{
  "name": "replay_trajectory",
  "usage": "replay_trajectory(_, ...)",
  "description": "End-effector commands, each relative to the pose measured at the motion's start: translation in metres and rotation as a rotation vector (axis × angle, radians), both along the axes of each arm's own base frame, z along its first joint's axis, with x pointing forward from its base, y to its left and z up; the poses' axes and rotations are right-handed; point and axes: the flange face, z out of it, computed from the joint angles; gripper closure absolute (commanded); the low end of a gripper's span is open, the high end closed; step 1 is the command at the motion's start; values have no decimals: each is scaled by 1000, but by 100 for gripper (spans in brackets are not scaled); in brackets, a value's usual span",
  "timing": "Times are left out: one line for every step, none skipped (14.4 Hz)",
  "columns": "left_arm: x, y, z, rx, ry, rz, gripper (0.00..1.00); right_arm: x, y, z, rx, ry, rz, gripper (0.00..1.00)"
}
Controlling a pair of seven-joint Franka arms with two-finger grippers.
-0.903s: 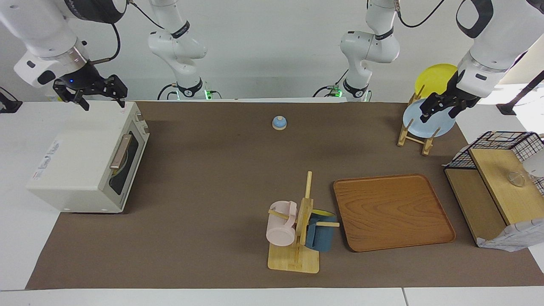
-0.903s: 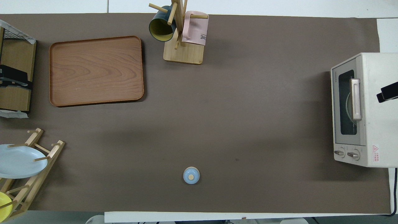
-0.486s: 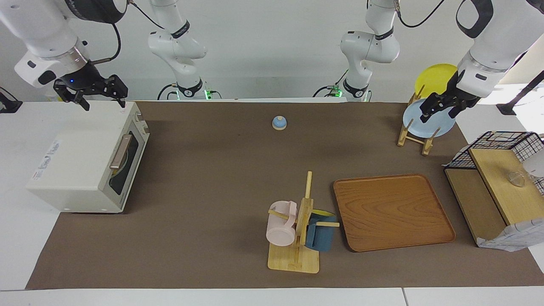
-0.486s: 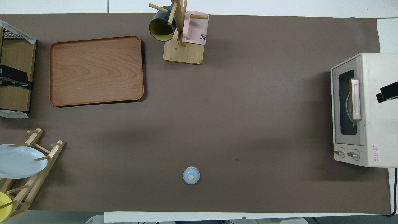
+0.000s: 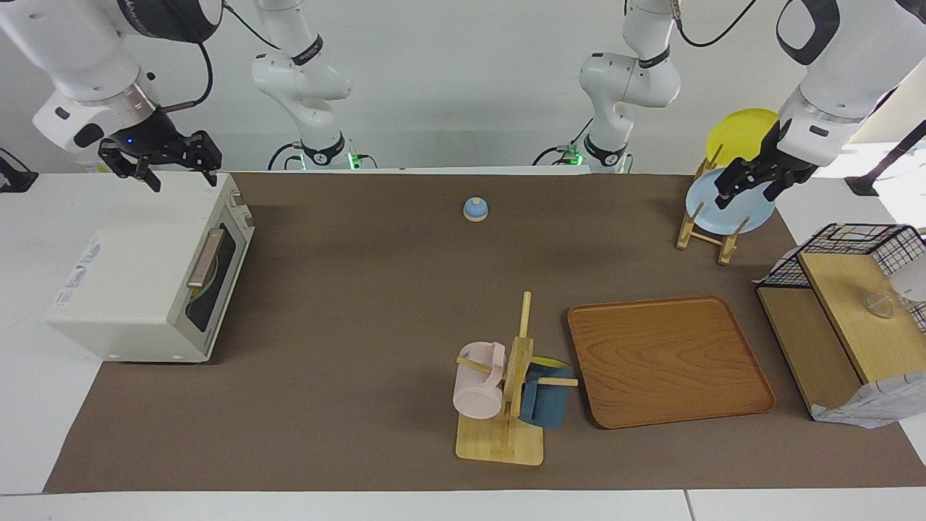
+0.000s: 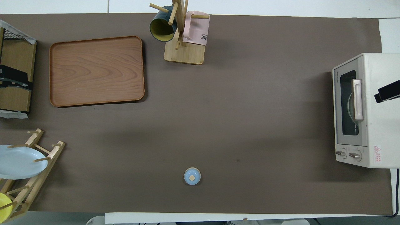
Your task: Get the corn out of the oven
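Observation:
The cream-white oven [image 5: 137,268] stands at the right arm's end of the table, also in the overhead view [image 6: 372,109]. Its dark glass door [image 5: 213,278] is shut, with the tan handle [image 5: 205,258] across it. The corn is hidden; only a curved plate rim shows through the glass. My right gripper [image 5: 179,174] is open and empty in the air over the middle of the oven's top; one finger shows in the overhead view [image 6: 387,93]. My left gripper [image 5: 747,192] is open and empty, waiting by the wire-basket shelf.
A wooden plate rack [image 5: 705,228] holds a pale blue plate [image 5: 727,206] and a yellow plate [image 5: 738,134]. A wooden tray [image 5: 665,358], a mug tree [image 5: 506,405] with pink and blue mugs, a small blue knob [image 5: 475,209] and a wire-basket shelf [image 5: 846,318] stand on the brown mat.
My right gripper has drifted slightly over the oven's top toward its door side. The left arm and everything on the table are unchanged.

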Motion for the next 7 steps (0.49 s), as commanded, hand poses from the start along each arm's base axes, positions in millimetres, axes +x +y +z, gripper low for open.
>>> replay_trajectory(-2,2,4,8,2,-2,0,-9,13,-29,7,-63,23,100)
replay_trajectory(-2,2,4,8,2,-2,0,-5,29,-41,5,-71,47,100)
replay_trajectory(-2,3,4,8,2,0,0,0,33,-58,-4,-54,56,100)
replay_trajectory(-1,2,4,8,0,-2,0,8,31,-78,-12,-40,58,100)
replay_trajectory(-2,2,4,8,2,-2,0,13,23,-95,-36,-27,57,100)
replay_trajectory(-2,3,4,8,2,0,0,20,14,-113,-79,-16,67,100)
replay_trajectory(-2,2,4,8,2,-2,0,23,4,-126,-105,-13,67,100)
